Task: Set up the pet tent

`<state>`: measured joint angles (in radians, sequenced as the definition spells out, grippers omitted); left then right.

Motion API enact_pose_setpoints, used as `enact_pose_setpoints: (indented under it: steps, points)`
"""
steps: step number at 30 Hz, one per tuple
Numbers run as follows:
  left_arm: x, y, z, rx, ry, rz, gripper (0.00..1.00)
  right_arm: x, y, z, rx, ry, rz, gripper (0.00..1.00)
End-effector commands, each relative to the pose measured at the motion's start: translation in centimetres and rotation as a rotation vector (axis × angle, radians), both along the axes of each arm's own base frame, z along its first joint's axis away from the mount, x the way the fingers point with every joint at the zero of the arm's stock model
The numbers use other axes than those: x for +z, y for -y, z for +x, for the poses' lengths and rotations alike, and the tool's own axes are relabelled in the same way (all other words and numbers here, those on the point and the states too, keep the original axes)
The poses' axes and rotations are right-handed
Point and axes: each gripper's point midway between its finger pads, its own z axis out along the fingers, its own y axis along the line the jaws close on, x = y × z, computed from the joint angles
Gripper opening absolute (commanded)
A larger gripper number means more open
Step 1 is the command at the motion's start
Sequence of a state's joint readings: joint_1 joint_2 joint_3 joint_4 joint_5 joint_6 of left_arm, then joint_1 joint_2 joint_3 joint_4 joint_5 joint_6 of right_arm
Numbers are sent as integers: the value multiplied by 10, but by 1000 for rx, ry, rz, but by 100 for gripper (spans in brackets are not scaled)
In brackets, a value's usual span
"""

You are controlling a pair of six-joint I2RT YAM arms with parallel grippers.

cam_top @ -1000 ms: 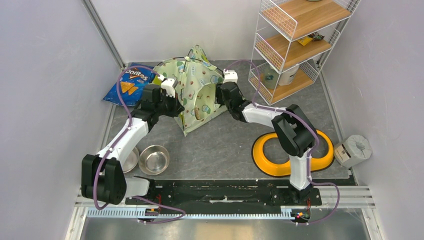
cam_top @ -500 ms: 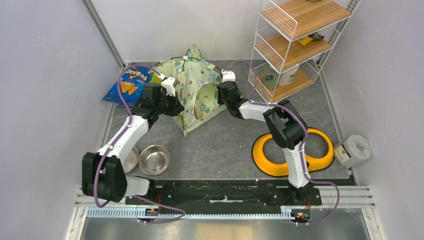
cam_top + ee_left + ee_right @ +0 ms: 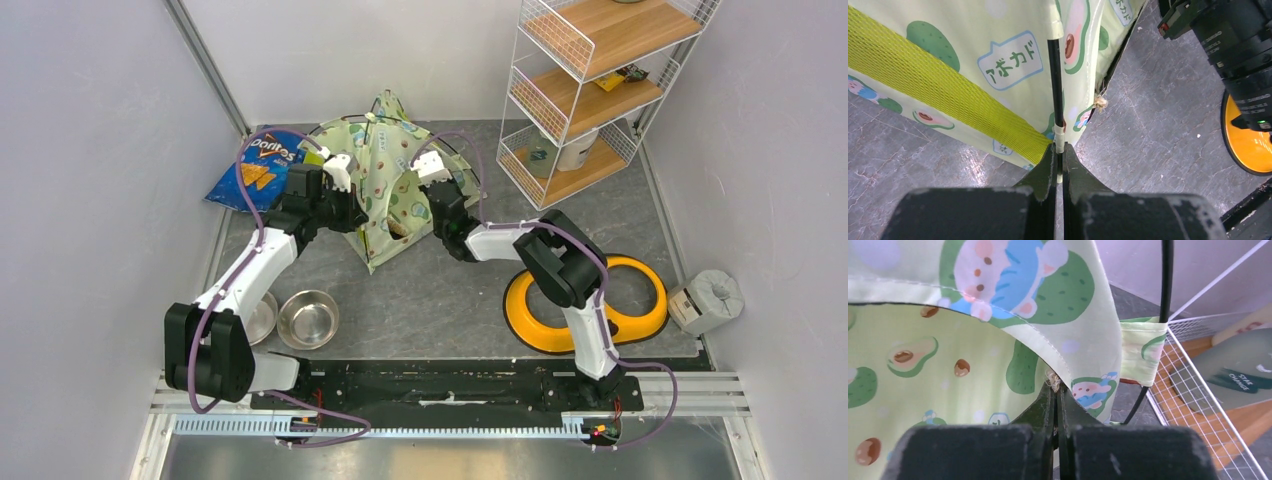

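Pet tent (image 3: 385, 175) between bag (image 3: 258, 168) and rack (image 3: 585, 95)

The pet tent (image 3: 385, 170) is soft matt cloth with a coarse lime mesh band (image 3: 948, 90); its pole (image 3: 1055, 75) is smooth black. A steel bowl (image 3: 307, 318) gleams on the matt, marbled table (image 3: 450, 290).

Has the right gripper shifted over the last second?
Yes: the right gripper moved slightly and turned.

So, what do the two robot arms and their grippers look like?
The left arm and right arm each have white link shells between bulky black joint housings, with a loose purple cable along them. A small white block sits at each wrist. The left gripper and right gripper have black, tapering fingers.
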<state>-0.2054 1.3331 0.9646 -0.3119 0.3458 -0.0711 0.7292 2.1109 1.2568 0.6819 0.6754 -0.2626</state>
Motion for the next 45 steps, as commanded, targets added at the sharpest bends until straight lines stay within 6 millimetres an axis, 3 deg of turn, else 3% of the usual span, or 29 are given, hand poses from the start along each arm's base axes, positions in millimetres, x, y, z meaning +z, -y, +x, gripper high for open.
enact_pose_setpoints:
  steps: [1,3,8,12,16,18,21,24,27,38,45]
  points:
    - [3,4,0,6,-29,-22,2,23,27,9,-154,117,-90,0]
    - [3,4,-1,4,-30,-23,2,17,24,8,-140,68,-55,7]
    - [4,5,1,7,-25,-26,2,25,16,-8,-78,-31,68,56]
    - [5,3,2,17,-18,-24,2,51,12,-36,-9,-156,214,76]
    - [5,3,2,27,-10,-27,2,62,19,-70,32,-285,307,85]
    - [5,5,1,20,-7,-40,2,53,15,-89,100,-382,325,85]
    - [5,7,0,12,-6,-54,2,38,-9,-121,304,-510,348,83]
    - [6,10,-2,0,-3,-64,2,20,-31,-144,475,-617,344,69]
    - [7,10,-3,-4,1,-67,2,11,-52,-153,591,-656,335,57]
    - [6,10,-4,-4,1,-69,2,-1,-105,-127,696,-590,348,63]
    - [8,10,-4,-6,-2,-65,2,5,-119,-101,644,-499,438,41]
